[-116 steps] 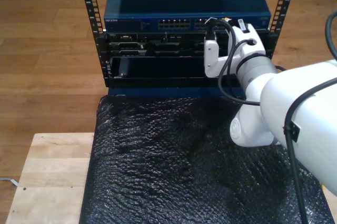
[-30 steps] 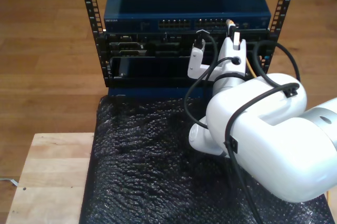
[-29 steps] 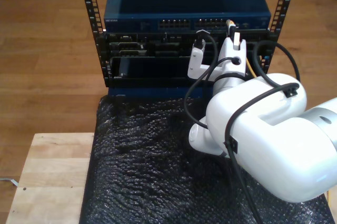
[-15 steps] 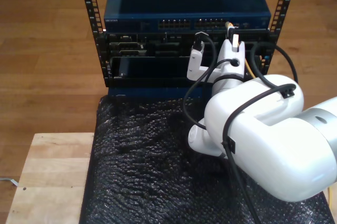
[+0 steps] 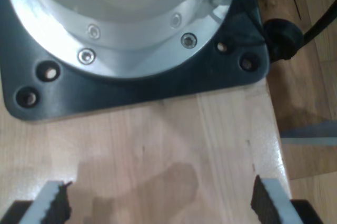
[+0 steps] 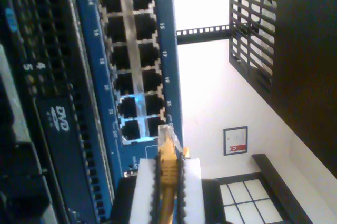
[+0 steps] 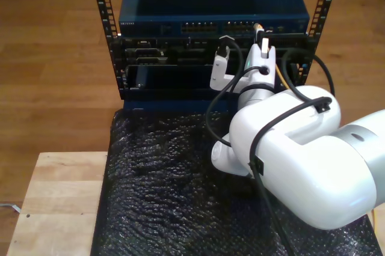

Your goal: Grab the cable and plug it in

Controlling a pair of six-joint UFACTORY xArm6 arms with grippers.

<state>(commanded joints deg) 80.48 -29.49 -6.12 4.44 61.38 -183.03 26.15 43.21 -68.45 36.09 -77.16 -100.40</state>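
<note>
Pinching the cable (image 6: 167,169) just behind its clear plug, my second claw (image 6: 167,182) holds it near the blue switch (image 6: 131,56) ports. Light and limp, it needs this close grip. My first claw (image 5: 158,203) hangs spread.

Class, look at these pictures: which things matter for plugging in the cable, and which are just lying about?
Part of the job:
- cable, clamped in my second gripper
- blue switch, ports facing the plug

Just lying about:
- black mat
- wooden board
- my first gripper, open
</note>
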